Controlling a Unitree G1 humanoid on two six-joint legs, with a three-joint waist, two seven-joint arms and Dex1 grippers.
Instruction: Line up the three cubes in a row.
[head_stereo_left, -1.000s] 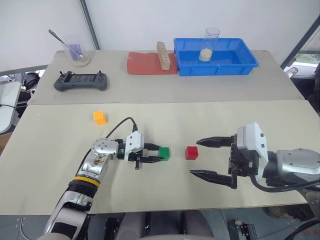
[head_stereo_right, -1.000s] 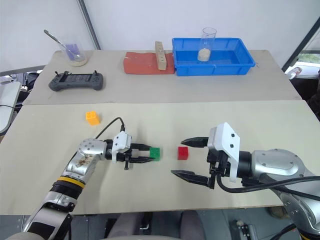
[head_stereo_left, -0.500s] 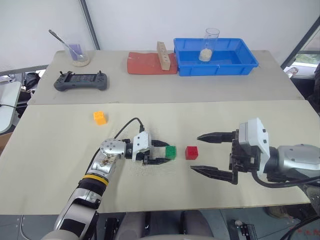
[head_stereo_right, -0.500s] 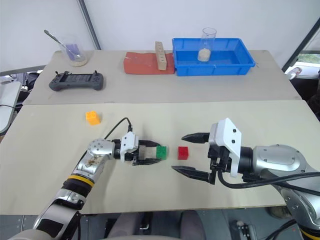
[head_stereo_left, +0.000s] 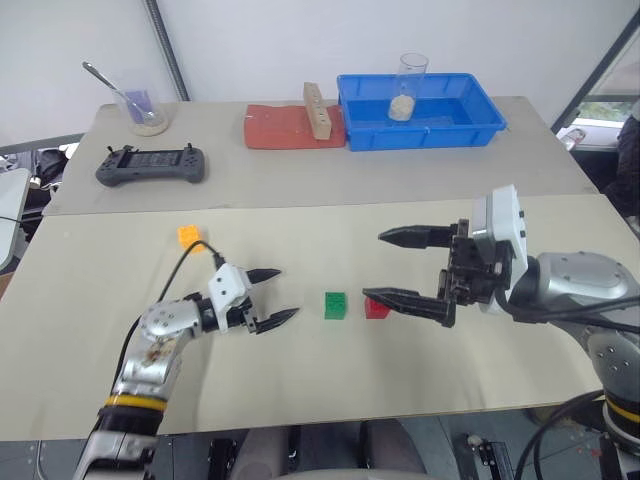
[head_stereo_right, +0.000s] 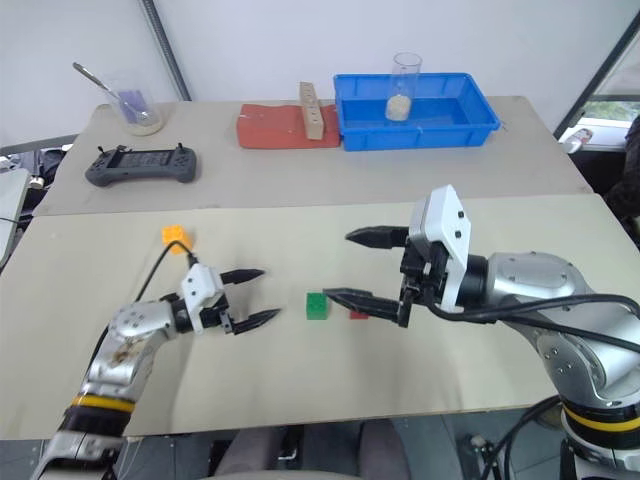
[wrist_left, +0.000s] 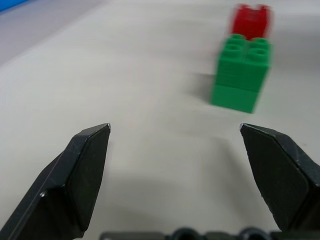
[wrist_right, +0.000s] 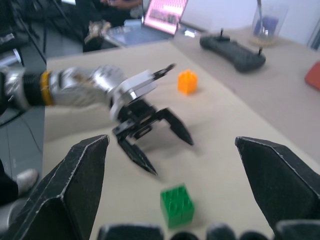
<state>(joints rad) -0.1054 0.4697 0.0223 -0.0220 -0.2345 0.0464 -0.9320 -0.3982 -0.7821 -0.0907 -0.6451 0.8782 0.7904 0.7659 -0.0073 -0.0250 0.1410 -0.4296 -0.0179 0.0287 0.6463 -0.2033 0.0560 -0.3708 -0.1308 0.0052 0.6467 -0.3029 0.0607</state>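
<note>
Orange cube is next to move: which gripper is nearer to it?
Left. The left gripper sits open just below-right of the orange cube; the right gripper is open beyond the green cube, much farther away.

far table holds the clutter

a blue bin (head_stereo_left: 420, 125) sat at the back of the far table (head_stereo_left: 300, 175), with a clear glass (head_stereo_left: 405, 85) of pale grains standing inside it. just beside the bin lay a red mat (head_stereo_left: 280, 128), and a long wooden block with holes (head_stereo_left: 315, 110) lay flat at the mat's edge nearest the bin. toward the other end rested a dark game controller (head_stereo_left: 150, 165), and behind it a glass beaker (head_stereo_left: 143, 108) with a spoon (head_stereo_left: 100, 80) leaning in it.
</note>
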